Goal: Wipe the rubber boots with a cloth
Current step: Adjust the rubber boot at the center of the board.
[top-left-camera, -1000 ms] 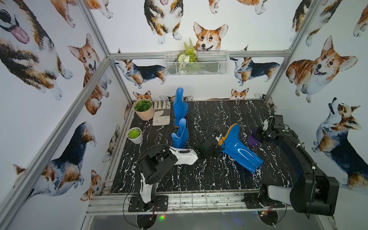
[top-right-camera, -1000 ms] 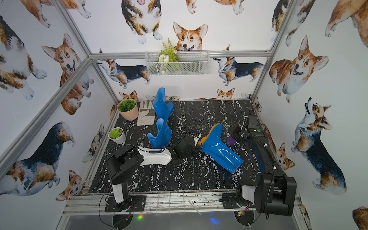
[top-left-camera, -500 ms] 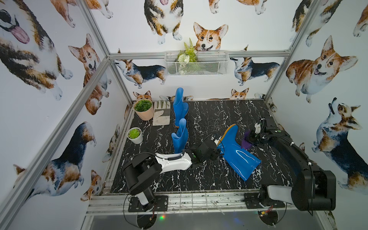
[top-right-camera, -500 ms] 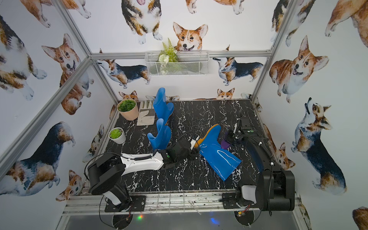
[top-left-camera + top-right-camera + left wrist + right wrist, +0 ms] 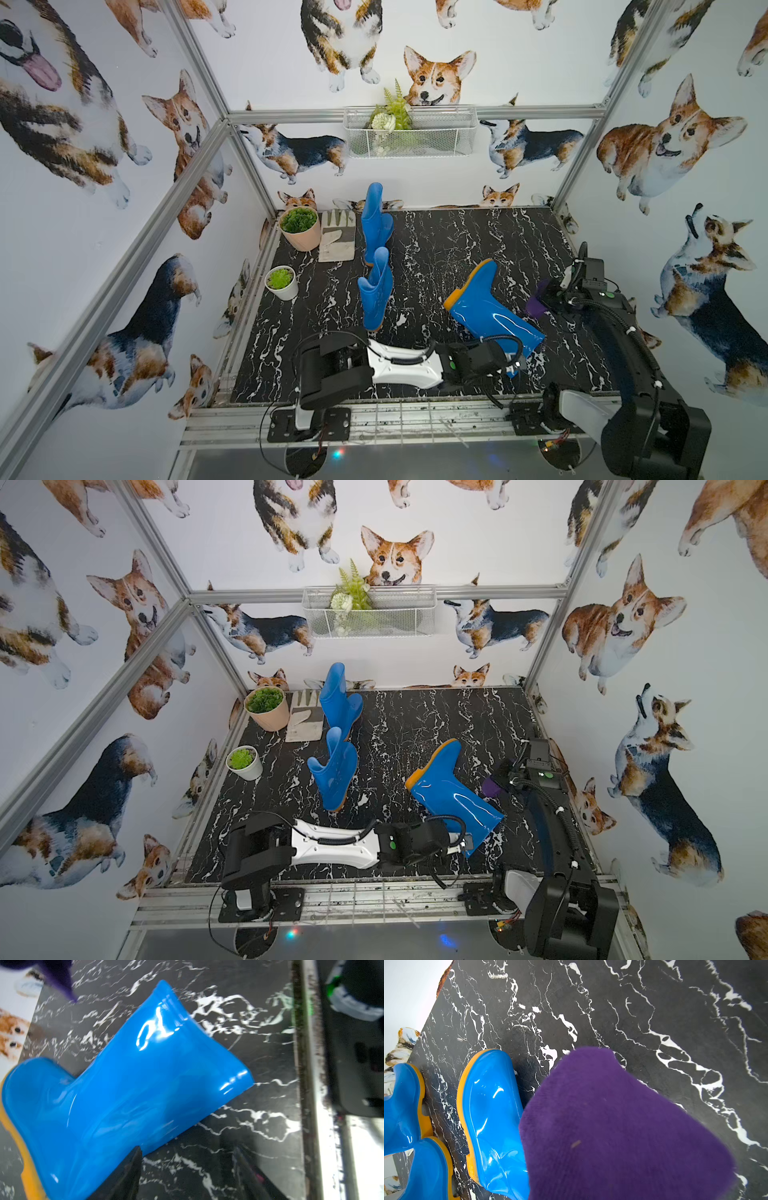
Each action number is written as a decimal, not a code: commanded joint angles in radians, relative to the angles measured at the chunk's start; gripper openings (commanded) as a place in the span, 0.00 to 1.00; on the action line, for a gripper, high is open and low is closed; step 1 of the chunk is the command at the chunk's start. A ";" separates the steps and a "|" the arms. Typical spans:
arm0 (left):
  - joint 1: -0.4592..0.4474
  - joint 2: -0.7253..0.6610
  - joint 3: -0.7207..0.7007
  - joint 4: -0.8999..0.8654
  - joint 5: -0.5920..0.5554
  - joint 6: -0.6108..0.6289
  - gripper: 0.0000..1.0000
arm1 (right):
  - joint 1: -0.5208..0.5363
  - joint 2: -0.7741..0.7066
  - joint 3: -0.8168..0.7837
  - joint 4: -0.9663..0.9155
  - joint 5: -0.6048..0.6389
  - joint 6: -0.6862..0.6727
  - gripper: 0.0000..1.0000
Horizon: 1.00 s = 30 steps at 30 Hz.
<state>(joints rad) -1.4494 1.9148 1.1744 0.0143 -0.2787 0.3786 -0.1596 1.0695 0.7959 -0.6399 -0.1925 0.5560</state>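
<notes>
— Three boots in all; how are they lying, from the near edge outwards?
— Nearest, the left gripper is hovering at the mouth of the fallen boot, jaws spread, nothing between them. This boot is lying on its side, its long axis running from the mouth slantwise away to the orange sole.
— And the cloth?
— One cloth; the right gripper is pinching it, just beside the shaft. From there the boot is lying to the left, so I judge the right arm is the one to wipe.
— Farther?
— Two boots are standing upright, the middle boot and the far boot. Beside them are two pots, the white pot and the beige pot, and one glove.
</notes>
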 commanded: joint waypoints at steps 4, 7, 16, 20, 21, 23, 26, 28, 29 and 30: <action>-0.029 0.108 0.127 -0.074 -0.051 0.144 0.72 | -0.002 0.017 0.003 0.000 -0.040 0.013 0.00; -0.032 0.204 0.237 -0.138 -0.068 0.163 0.74 | -0.002 0.011 0.001 0.003 -0.050 0.016 0.00; -0.008 0.368 0.434 -0.224 -0.155 0.144 0.56 | 0.006 -0.018 -0.006 -0.013 -0.093 0.029 0.00; 0.041 0.277 0.383 -0.183 -0.122 0.048 0.11 | 0.006 -0.057 -0.009 -0.022 -0.072 0.027 0.00; 0.056 0.244 0.364 -0.175 -0.110 0.017 0.04 | 0.006 -0.063 -0.009 -0.023 -0.070 0.027 0.00; 0.094 0.167 0.313 -0.150 -0.103 -0.051 0.00 | 0.006 -0.070 -0.004 -0.022 -0.072 0.028 0.00; 0.178 0.042 0.229 -0.128 -0.047 -0.171 0.00 | 0.006 -0.072 0.008 -0.016 -0.092 0.031 0.00; 0.241 -0.041 0.178 -0.112 0.009 -0.237 0.00 | 0.006 -0.080 0.021 -0.015 -0.102 0.036 0.00; 0.270 -0.081 0.156 -0.107 0.035 -0.261 0.00 | 0.006 -0.086 0.027 -0.015 -0.106 0.040 0.00; 0.290 -0.110 0.148 -0.105 0.053 -0.274 0.00 | 0.005 -0.090 0.033 -0.015 -0.110 0.043 0.00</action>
<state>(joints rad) -1.1988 1.8668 1.3499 -0.1368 -0.2966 0.2249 -0.1532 0.9905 0.8116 -0.6598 -0.2882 0.5781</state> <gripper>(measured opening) 0.073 0.107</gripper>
